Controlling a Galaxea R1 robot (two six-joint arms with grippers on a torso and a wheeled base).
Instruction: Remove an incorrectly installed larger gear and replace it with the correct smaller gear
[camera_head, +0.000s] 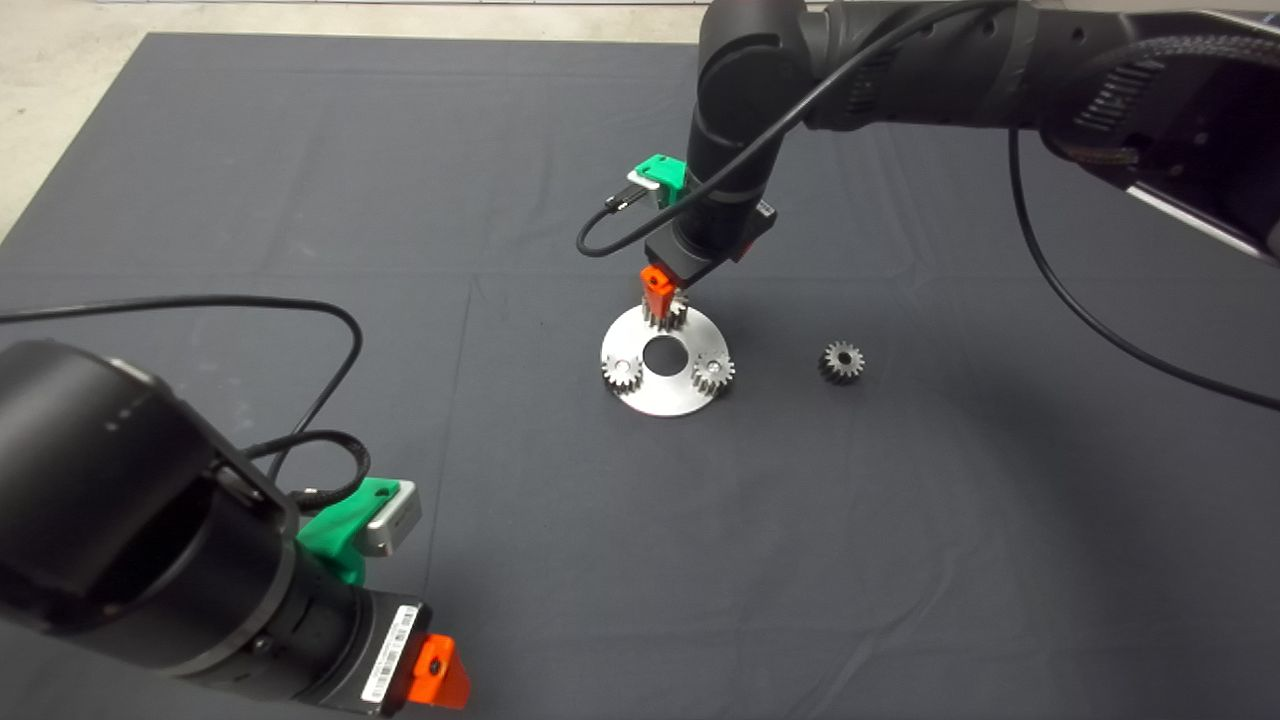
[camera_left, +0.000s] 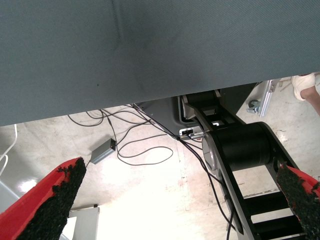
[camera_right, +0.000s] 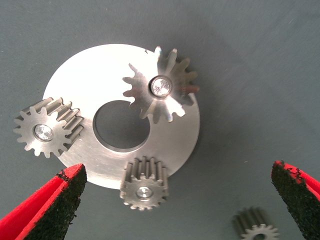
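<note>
The larger gear (camera_right: 160, 85), shiny with long pointed teeth, sits on a pin of the round steel disc (camera_right: 100, 65); in the head view it (camera_head: 670, 314) is at the disc's far edge (camera_head: 660, 400). My right gripper (camera_head: 665, 292) hangs just above it, open and empty, its fingers (camera_right: 55, 200) spread wide over the disc. The smaller gear (camera_head: 842, 361) lies loose on the mat to the right of the disc and also shows in the right wrist view (camera_right: 255, 227). My left gripper (camera_head: 438, 672) is parked at the lower left, open and empty.
Two other small fine-toothed gears (camera_head: 621, 372) (camera_head: 712, 372) sit on the disc's near pins, either side of its centre hole (camera_head: 661, 352). The left wrist view shows the mat's edge, floor cables (camera_left: 145, 150) and a person's shoe (camera_left: 305, 85).
</note>
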